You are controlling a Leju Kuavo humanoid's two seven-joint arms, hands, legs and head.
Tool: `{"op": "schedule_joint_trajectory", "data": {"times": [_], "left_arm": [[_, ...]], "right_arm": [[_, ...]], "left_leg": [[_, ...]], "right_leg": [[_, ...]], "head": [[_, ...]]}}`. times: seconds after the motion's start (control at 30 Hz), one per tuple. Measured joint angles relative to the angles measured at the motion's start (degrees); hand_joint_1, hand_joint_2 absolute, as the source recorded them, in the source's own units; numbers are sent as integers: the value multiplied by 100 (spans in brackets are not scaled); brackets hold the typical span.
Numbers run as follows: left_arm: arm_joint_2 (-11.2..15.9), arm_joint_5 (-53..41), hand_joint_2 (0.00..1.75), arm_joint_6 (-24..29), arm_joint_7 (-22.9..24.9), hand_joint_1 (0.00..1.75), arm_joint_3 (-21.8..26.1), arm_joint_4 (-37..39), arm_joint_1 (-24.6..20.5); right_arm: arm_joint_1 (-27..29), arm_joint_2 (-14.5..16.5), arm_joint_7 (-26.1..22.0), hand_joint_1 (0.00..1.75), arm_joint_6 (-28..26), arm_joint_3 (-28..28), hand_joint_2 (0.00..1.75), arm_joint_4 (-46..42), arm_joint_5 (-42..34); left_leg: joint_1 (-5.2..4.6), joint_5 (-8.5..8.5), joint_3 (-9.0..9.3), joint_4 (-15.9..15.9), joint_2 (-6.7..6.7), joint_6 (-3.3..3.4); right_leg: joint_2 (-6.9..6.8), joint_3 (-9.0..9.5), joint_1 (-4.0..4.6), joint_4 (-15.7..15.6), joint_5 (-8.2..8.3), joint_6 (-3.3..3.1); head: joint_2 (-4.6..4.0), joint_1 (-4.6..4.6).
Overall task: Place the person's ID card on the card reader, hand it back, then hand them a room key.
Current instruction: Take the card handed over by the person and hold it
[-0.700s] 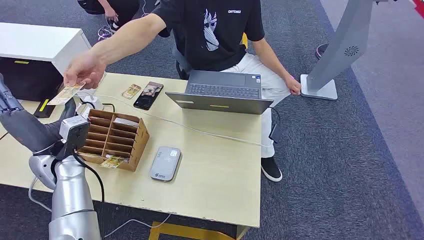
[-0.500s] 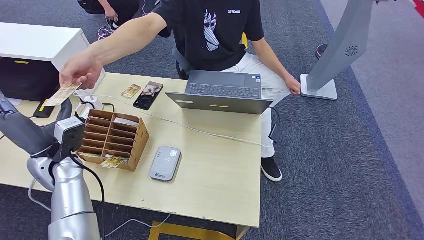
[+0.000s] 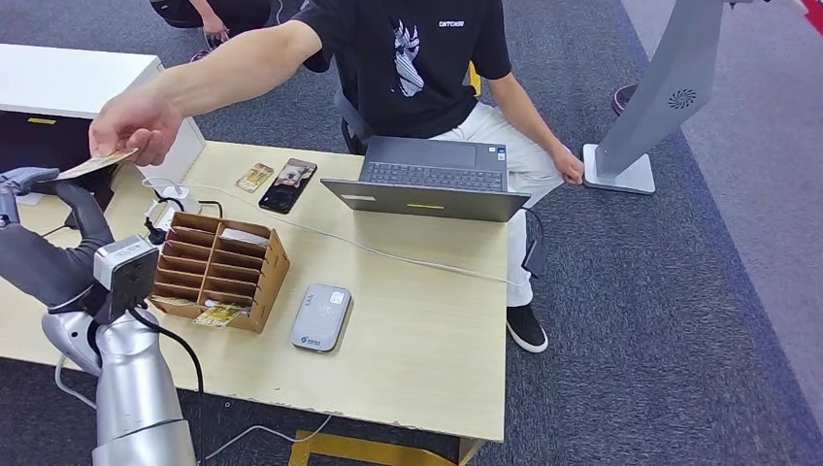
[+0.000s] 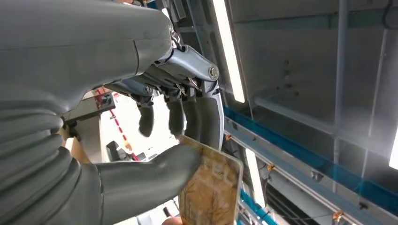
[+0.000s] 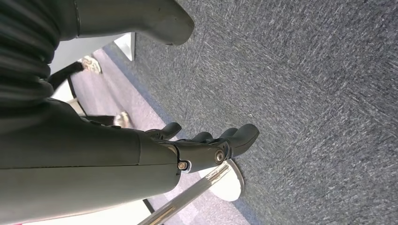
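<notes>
ID card sits between left hand's thumb and fingers — person's hand holds its other end.

On the counter, a card reader lies near, a divided box to its left. A laptop sits far right, a phone and a small card to its left.

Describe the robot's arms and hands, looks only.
Left arm is a smooth silver tube with a black cable along it and a boxy grey camera module at the wrist. Left hand has a grey ribbed cover, thick grey thumb and darker fingers on silver screwed knuckles. Right hand looks dark grey.
</notes>
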Motion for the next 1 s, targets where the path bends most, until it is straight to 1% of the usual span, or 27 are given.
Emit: {"op": "schedule_joint_trajectory", "data": {"times": [0.4,0.7,1.0], "left_arm": [[-30,12,175,5,-1,175,-55,-266,0],[-64,68,175,3,-1,175,-340,-654,66],[-86,122,175,3,-1,175,-495,-1042,130]], "right_arm": [[2,0,0,0,-15,2,175,0,-1],[5,0,-1,0,-29,4,175,0,-11],[4,0,-41,0,-42,4,175,0,-99]], "left_leg": [[0,14,1,0,-27,4],[-1,17,-2,0,-23,8],[0,16,-10,0,-22,8]], "right_leg": [[-28,11,0,0,5,4],[-20,7,-1,0,11,8],[-19,-3,0,0,10,8]], "head": [[0,1],[0,1],[0,1]]}}
